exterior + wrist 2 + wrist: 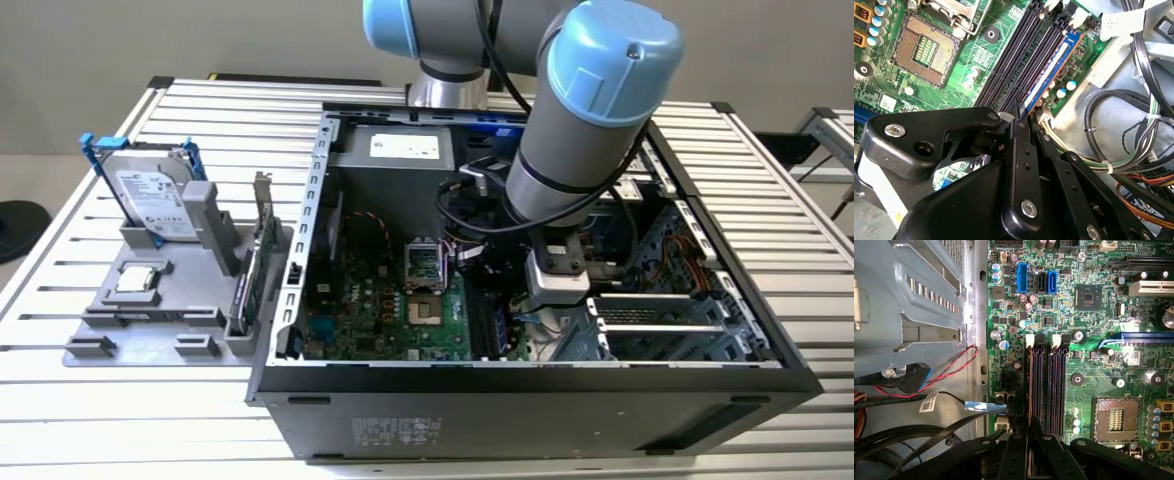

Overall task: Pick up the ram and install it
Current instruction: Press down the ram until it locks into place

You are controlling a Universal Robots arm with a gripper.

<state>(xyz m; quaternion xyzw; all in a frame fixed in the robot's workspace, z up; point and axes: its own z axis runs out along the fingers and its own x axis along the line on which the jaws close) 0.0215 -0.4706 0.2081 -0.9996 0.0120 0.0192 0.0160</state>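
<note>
The arm is bent down from above into the open computer case (534, 385), its blue-capped elbow high over the drive bays and its wrist pointed straight down at the motherboard (387, 310). In the exterior view the hand (514, 325) is seen deep inside the case, at the memory slots beside the processor socket (422, 262); the fingers themselves are hidden there by the wrist body. In the second wrist view the hand (1021, 120) is seen nearest the lens, its black fingers (1020, 132) pressed close together on the near end of the ram (1051, 70), which is pinched on edge. The ram is seen standing in the outermost slot of the bank, just beside the empty dark slots (1014, 65), its blue-labelled edge running away from the fingers toward the white latches (1074, 20). Whether it is fully seated cannot be told. In the first wrist view the hand (1029, 432) is seen from the opposite side, over the slots (1046, 390), with white latches (1029, 341) at their far ends, a red and black wire pair (949, 372) along the metal drive cage (919, 300), and the socket (1112, 419) off to one side. Farther off, in the exterior view, a grey fixture (147, 300) on the slatted desk (160, 410) is seen at the exterior view's left, carrying an upright hard drive (147, 195) and a card (260, 260) standing on edge.
</note>
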